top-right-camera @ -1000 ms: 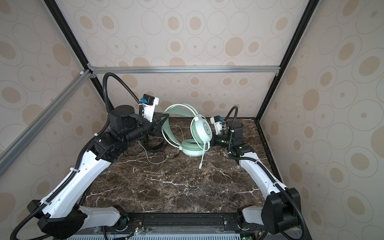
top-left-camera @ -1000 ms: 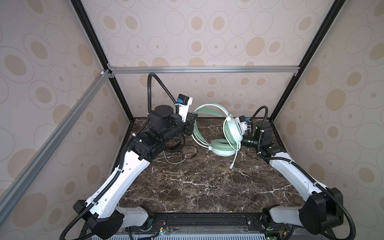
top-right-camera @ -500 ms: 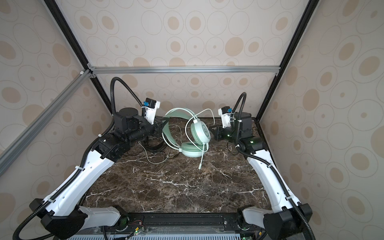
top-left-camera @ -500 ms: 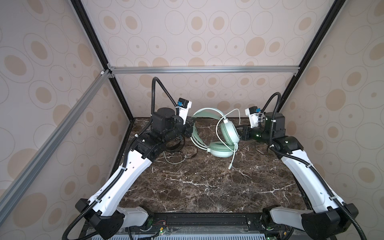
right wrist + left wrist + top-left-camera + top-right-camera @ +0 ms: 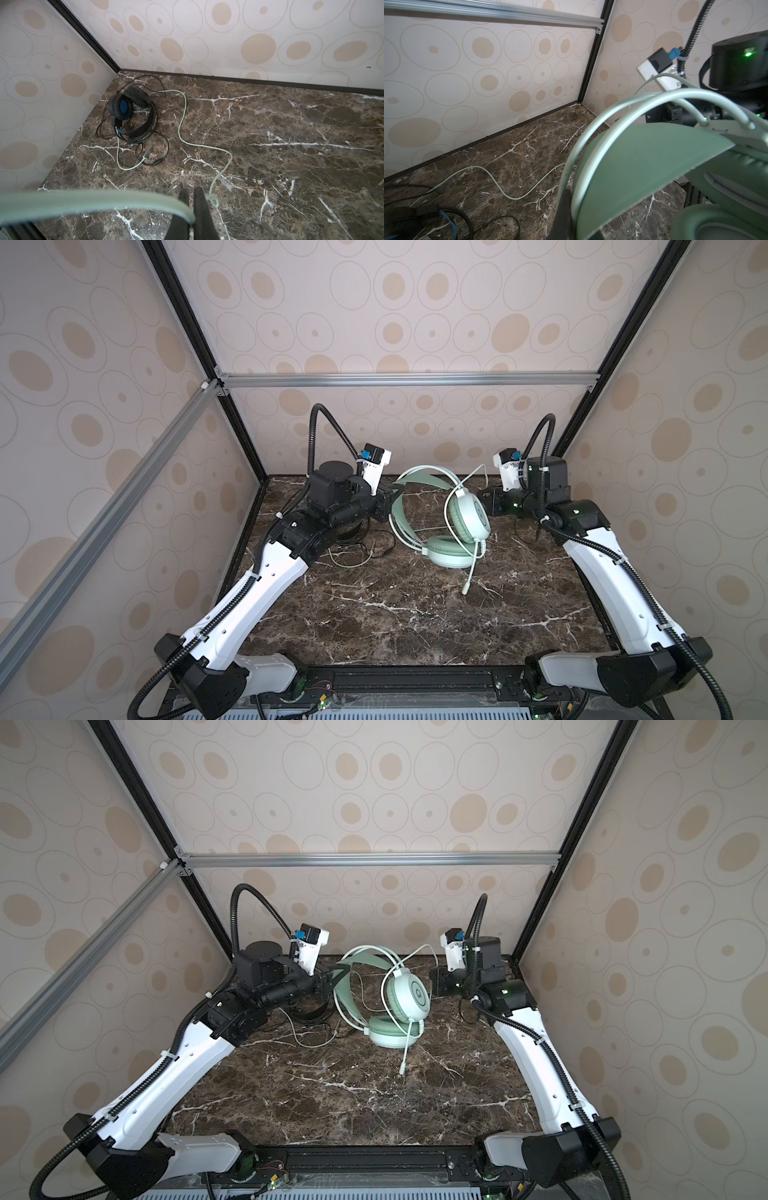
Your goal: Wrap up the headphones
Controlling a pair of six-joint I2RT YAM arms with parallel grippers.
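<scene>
The worktop [image 5: 415, 614] is glossy dark-brown marble, veined white. The mint-green headset [image 5: 467, 518] hangs above its far middle: padded oval cups, one lower, one raised, twin thin tube arches over a broad flat strap. The left claw [image 5: 394, 493] is clamped on that headband [image 5: 643, 162]; the right claw [image 5: 190, 190] pinches the pale cord [image 5: 182, 124], which snakes across the stone. The black headset [image 5: 128, 108], blue-lined, lies in the far left corner amid thin black cord [image 5: 166, 143].
</scene>
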